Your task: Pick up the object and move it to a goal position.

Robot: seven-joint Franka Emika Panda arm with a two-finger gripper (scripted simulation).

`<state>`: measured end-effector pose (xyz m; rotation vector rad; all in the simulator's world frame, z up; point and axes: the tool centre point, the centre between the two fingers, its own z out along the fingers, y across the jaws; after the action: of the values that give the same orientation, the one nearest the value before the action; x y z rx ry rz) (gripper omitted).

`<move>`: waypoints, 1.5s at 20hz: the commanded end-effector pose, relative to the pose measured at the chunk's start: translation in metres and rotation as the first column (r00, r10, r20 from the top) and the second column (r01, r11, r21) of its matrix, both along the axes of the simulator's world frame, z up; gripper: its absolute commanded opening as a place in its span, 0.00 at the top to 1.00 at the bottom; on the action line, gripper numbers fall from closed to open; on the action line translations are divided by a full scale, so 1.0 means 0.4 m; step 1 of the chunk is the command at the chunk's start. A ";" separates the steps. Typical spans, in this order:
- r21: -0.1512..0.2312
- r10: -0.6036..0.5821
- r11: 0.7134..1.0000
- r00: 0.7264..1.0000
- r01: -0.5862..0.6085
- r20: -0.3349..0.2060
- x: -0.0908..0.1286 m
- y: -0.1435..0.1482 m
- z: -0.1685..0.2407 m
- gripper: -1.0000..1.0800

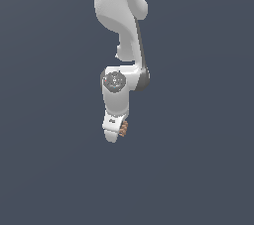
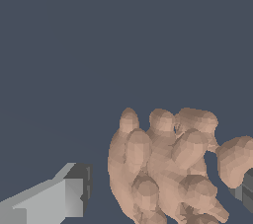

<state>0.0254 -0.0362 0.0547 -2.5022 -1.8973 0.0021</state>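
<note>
Object (image 2: 168,168), reddish-brown, lumpy, knobbly, sits between spread gripper (image 2: 158,193) fingers; whether grasped, I cannot tell.

Matt, lumpy reddish-brown object (image 2: 168,168); smooth, white plastic-looking end effector (image 1: 115,132).

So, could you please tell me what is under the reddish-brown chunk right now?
In the wrist view, only plain dark ground shows around the chunk, between the claw fingers. What lies directly beneath is covered by the chunk itself.
</note>
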 end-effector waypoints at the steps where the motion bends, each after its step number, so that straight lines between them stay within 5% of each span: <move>1: 0.000 0.000 1.000 1.000 0.000 0.002 0.003 0.000 -0.004 0.04; 2: 0.000 0.000 1.000 1.000 0.000 0.002 0.003 0.000 -0.004 1.00; 18: -0.001 0.000 1.000 1.000 0.000 0.002 0.000 0.010 0.022 1.00; 30: -0.002 0.001 1.000 1.000 -0.001 0.002 -0.021 0.094 0.234 1.00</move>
<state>0.0185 -0.0044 0.1329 -2.5028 -1.8994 0.0025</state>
